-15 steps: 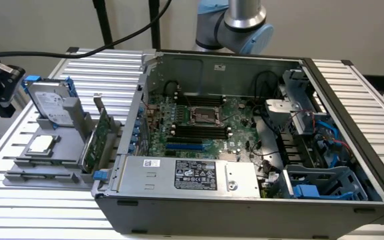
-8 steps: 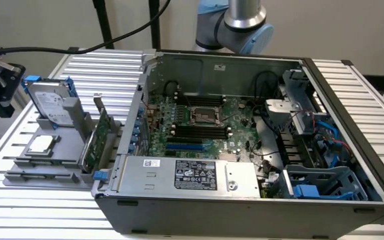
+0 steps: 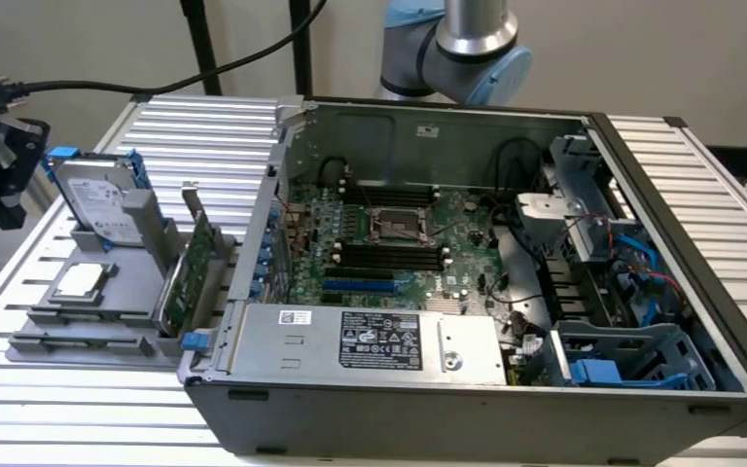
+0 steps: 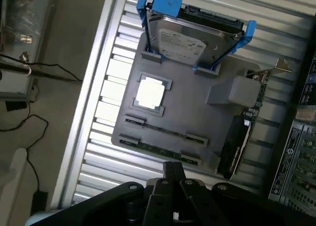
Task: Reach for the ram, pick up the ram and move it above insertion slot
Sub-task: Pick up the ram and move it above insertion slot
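Power supply [image 3: 257,342]: carrying 1 black label [image 3: 380,342] and 1 small white sticker [image 3: 296,316], print showing too small to read. Hard drive [image 4: 185,40]: wearing 1 white label, text staying illegible. Nothing legible showing.

The tray [image 4: 192,112] is matt grey plastic, the table [image 4: 94,159] ribbed bare metal, the ram [image 4: 158,149] matt circuit board.

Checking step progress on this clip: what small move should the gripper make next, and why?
Probably a short descent toward the ram. The gripper hangs above the edge of the grey tray where the ram sits in its holder, apart from it, so the reach is not yet finished.
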Robot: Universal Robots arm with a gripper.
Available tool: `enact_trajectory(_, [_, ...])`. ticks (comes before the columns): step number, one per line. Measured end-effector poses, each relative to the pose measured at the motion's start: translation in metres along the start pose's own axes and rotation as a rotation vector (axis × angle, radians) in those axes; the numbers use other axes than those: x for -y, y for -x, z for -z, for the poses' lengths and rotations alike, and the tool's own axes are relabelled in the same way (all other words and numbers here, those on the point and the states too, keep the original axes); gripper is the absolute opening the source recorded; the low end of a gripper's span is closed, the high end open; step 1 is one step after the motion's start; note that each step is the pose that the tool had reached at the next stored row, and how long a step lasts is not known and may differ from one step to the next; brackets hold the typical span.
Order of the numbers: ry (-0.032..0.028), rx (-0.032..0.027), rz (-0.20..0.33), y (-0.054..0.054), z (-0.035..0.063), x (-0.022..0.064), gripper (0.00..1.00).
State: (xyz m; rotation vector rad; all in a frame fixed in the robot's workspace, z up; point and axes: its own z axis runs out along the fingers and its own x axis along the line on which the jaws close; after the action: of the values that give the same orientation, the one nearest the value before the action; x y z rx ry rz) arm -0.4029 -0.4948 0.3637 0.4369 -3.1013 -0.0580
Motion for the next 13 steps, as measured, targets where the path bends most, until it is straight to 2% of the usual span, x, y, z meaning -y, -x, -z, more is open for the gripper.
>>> enact_trajectory(13, [-0.0009,-0.0090,0.237,0.0000,-0.0006,0.0000,0.11])
